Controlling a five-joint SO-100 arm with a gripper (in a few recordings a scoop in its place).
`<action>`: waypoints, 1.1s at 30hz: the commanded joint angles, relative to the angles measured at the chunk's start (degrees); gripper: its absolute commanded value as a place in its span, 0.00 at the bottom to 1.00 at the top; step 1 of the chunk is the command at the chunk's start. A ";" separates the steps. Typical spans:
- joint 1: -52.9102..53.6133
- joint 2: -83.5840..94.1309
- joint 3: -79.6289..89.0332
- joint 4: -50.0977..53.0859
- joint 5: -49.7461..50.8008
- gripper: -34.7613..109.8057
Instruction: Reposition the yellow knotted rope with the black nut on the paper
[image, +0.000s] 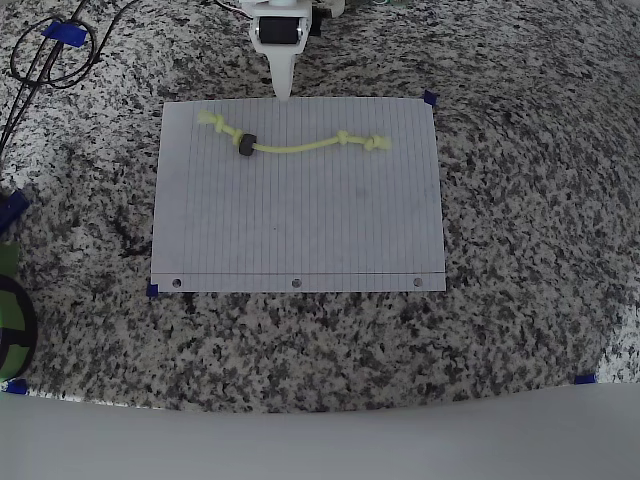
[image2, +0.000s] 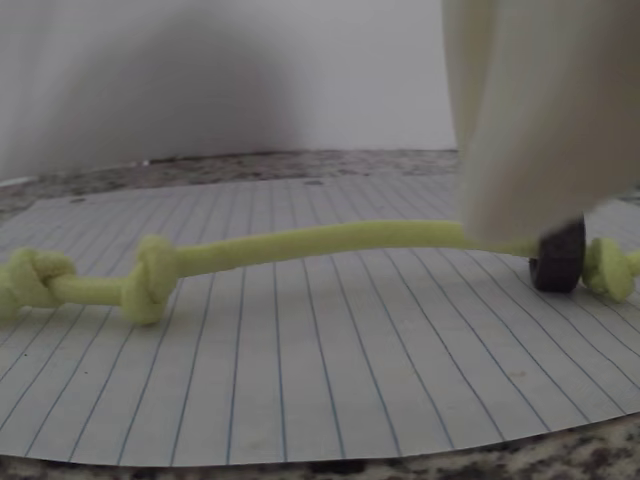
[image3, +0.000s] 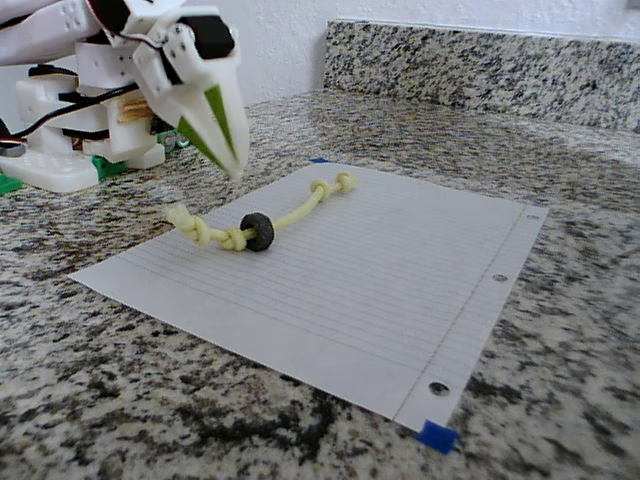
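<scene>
In the overhead view, the paper (image: 297, 230) is seen lying flat on the speckled granite worktop (image: 520, 200), its punched holes along the near edge and blue tape (image: 431, 98) at some of its corners. The yellow knotted rope (image: 300, 146) is laid across the paper's far part, running left to right in a shallow curve. The black nut (image: 246, 144) is threaded on it toward the left end, just beside a knot. The white claw (image: 283, 90) is held above the paper's far edge, apart from the rope. In the fixed view its fingers (image3: 215, 125) are drawn together to one point, with nothing gripped.
</scene>
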 joint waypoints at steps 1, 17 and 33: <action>0.35 0.09 0.53 0.70 -0.44 0.24; 0.00 0.09 1.14 1.49 -0.44 0.24; 0.18 0.09 1.14 1.32 -0.26 0.25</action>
